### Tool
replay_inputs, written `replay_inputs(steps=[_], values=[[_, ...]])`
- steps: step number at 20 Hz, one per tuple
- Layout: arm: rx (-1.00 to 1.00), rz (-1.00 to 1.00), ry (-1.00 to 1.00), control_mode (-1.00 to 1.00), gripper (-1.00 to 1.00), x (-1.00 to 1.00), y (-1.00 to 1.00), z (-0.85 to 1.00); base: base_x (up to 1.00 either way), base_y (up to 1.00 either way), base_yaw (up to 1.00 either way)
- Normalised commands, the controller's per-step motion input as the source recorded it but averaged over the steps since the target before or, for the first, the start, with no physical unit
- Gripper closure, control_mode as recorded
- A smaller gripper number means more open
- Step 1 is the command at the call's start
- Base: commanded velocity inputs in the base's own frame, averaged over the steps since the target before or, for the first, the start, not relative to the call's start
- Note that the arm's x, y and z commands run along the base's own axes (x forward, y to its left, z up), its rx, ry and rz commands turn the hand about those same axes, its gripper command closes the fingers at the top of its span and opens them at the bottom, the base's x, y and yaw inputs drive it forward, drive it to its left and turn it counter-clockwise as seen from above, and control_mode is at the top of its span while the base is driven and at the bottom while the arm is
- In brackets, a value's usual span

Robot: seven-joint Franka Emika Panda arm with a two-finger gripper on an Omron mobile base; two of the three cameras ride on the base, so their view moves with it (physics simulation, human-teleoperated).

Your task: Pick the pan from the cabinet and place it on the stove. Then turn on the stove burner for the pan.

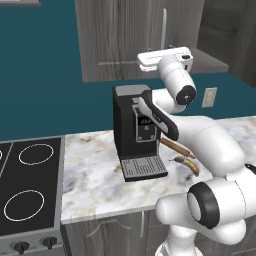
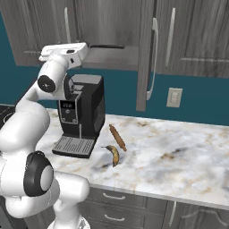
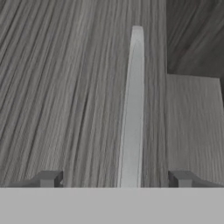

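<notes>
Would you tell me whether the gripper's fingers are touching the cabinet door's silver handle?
Apart. In the hand view the handle runs up between the two fingertips, with door wood showing on either side of it.

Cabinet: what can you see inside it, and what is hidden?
Inside the cabinet, beside its open door, a grey shelf carries the pan. Just its black handle shows; the bowl is covered by the cabinet's closed left door.
</notes>
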Motion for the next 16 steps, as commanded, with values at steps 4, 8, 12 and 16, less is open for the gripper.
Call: replay_inputs(steps=[4, 8, 12, 16], values=[[0.0, 0.0, 0.0, -1.0, 1.0, 0.25, 0.3, 0.0, 0.0, 0.0, 0.0], [-0.02, -0.01, 0.0, -1.0, 1.0, 0.12, 0.4, 0.0, 0.0, 0.0, 0.0], [-0.03, -0.11, 0.0, -1.0, 1.0, 0.15, 0.53, 0.0, 0.0, 0.0, 0.0], [-0.02, -0.19, 0.0, -1.0, 1.0, 0.2, 0.57, 0.0, 0.0, 0.0, 0.0]])
